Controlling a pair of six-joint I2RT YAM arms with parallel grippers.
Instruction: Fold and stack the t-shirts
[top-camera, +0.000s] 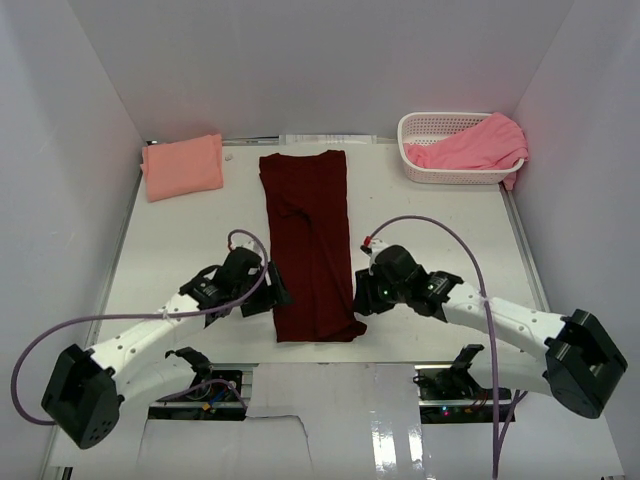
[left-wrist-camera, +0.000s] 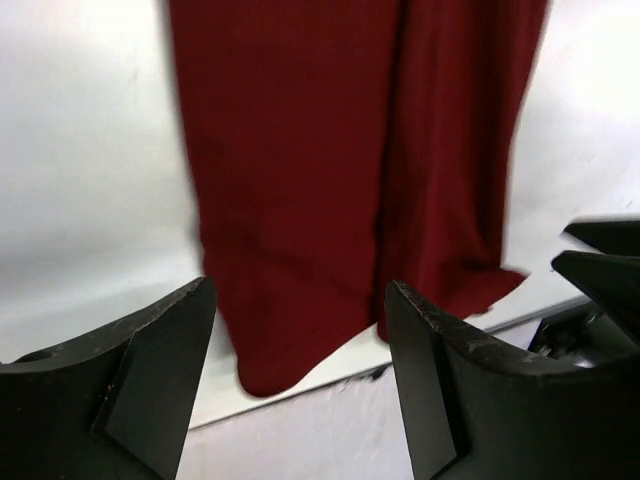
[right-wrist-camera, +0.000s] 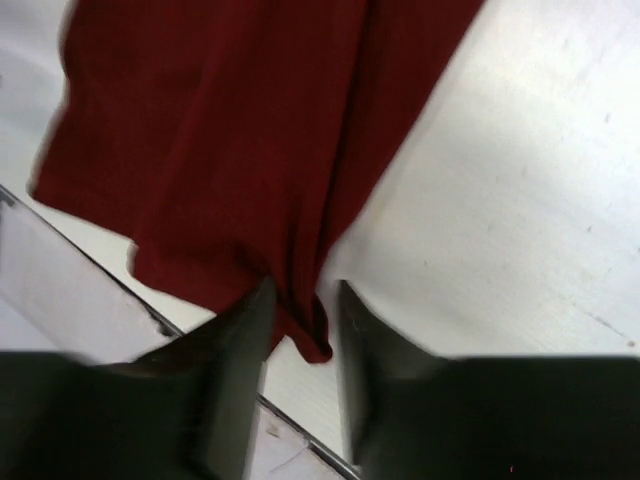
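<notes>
The dark maroon t-shirt (top-camera: 310, 240) lies flat in a long strip down the table's middle. My left gripper (top-camera: 278, 293) is open beside its near left edge; in the left wrist view (left-wrist-camera: 300, 290) the shirt's near left corner (left-wrist-camera: 270, 350) lies between the wide-apart fingers, untouched. My right gripper (top-camera: 362, 300) is at the near right corner. In the right wrist view (right-wrist-camera: 305, 290) its fingers stand narrowly apart around that corner (right-wrist-camera: 305, 320), with a gap showing beside the cloth. The salmon-peach t-shirt (top-camera: 182, 166) lies folded at the far left. The brighter pink t-shirt (top-camera: 470, 145) sits in the basket.
A white lattice basket (top-camera: 430, 172) stands at the far right corner. The table's near edge (left-wrist-camera: 330, 390) runs just below the maroon shirt's hem. White walls enclose the table on three sides.
</notes>
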